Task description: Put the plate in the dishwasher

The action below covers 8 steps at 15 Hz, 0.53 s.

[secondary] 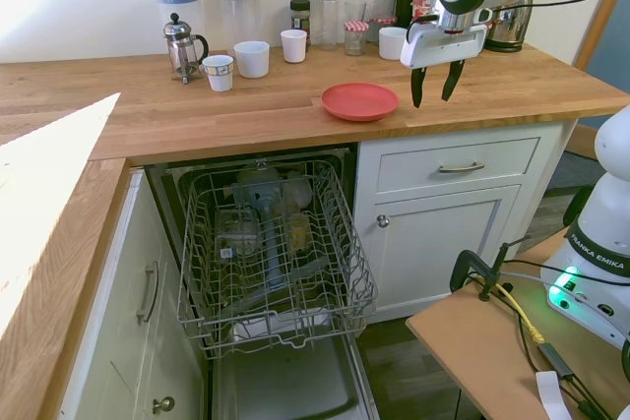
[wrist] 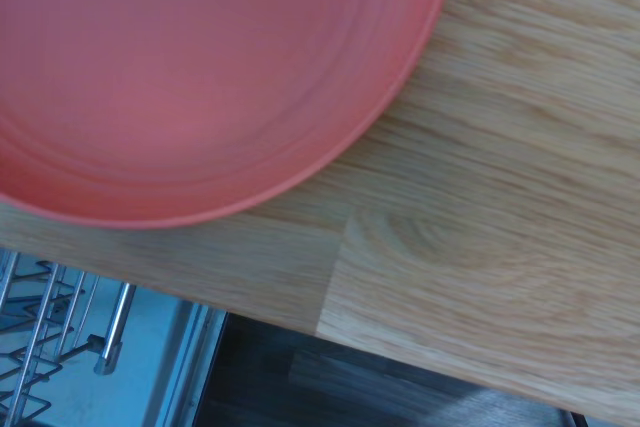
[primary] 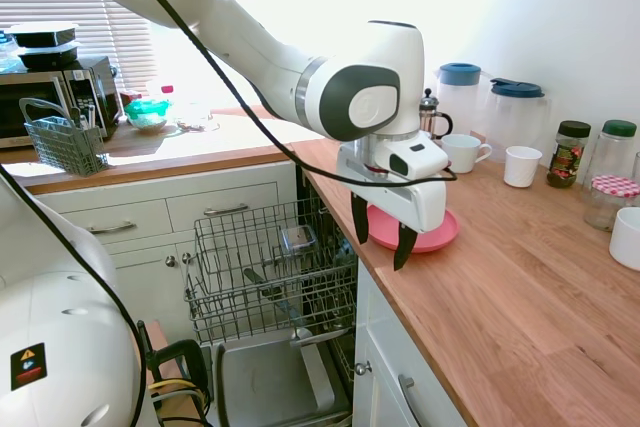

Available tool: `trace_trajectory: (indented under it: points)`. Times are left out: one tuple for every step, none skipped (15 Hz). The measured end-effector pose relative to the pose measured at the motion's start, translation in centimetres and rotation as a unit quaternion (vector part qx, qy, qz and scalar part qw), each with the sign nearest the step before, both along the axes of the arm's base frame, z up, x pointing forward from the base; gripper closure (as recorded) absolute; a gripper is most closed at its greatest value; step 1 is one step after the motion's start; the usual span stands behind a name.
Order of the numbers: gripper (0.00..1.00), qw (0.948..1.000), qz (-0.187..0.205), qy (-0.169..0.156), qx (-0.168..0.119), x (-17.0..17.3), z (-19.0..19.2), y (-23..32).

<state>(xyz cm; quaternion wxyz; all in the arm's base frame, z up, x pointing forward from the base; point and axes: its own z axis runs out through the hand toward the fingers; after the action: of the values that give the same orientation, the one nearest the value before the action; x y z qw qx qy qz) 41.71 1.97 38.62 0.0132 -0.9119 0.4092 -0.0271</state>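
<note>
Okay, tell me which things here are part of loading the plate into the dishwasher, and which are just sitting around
Part of the job:
plate, flat on the worktop
dishwasher, door down, rack pulled out
gripper, open, beside the plate

Just lying about:
French press
white mugs
two jugs
jars
cutlery basket
microwave

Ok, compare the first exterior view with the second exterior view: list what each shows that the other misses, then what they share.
Only the first exterior view shows the microwave and the small cutlery basket on the far counter by the window.

Only the second exterior view shows the kettle behind the arm and the white drawer under the worktop.

Both show the plate lying on the wooden counter, the open gripper above the counter beside it, and the dishwasher with its rack pulled out.
</note>
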Motion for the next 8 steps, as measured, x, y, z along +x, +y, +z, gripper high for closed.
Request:
trace_trajectory:
  points:
    - [0.0, 1.0, 0.0, 0.001, 0.0, 0.0, -0.1, 0.0]
    - [0.0, 1.0, 0.0, 0.0, 0.0, 0.3, -0.5, 0.0]
    - [0.0, 0.9999, -0.004, -0.009, 0.003, 0.8, -0.6, -0.1]
    - [0.0, 0.9997, -0.011, -0.018, 0.009, 1.6, -0.5, -0.4]
    - [0.0, 0.9993, -0.019, -0.027, 0.019, 2.5, -0.3, -0.8]
    - [0.0, 0.9985, -0.026, -0.034, 0.034, 3.5, 0.0, -1.3]
    - [0.0, 0.9972, -0.03, -0.041, 0.054, 4.5, 0.2, -1.9]
    - [0.0, 0.9953, -0.031, -0.047, 0.078, 5.5, 0.3, -2.5]
